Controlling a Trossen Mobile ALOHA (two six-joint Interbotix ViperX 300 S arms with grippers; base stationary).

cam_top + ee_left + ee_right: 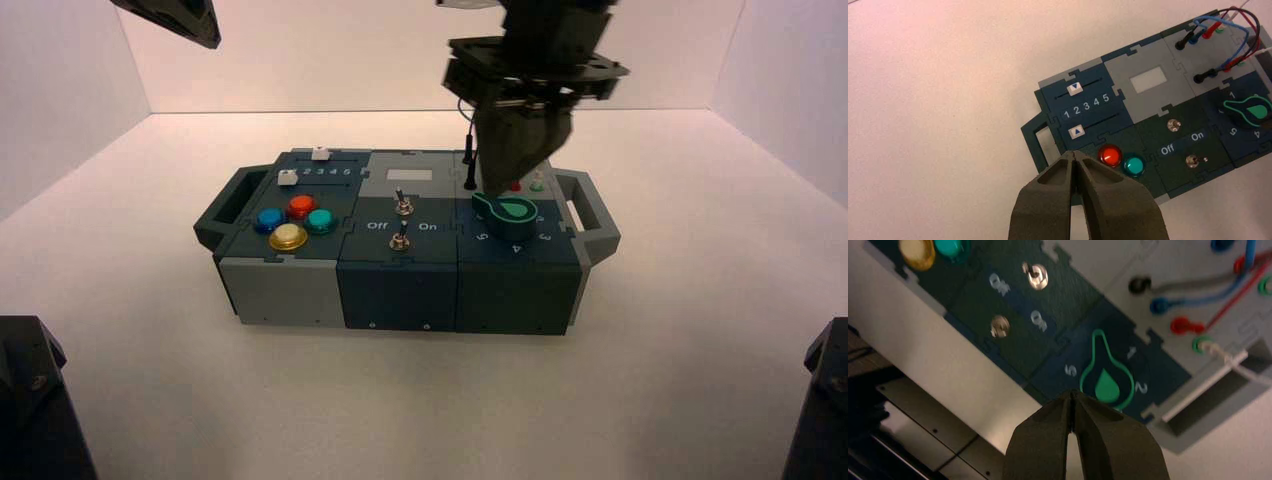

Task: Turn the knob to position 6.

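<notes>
Knob points between "5" and "1" — right claw near, left claw above box's left — both closed, empty.

"Off", "On" on box panel

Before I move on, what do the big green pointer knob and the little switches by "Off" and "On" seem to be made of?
The knob looks like matte plastic, perhaps 3D-printed: flat dark teal with a crisp green outline. The switches look like polished metal, since they glint silvery or brassy.
</notes>
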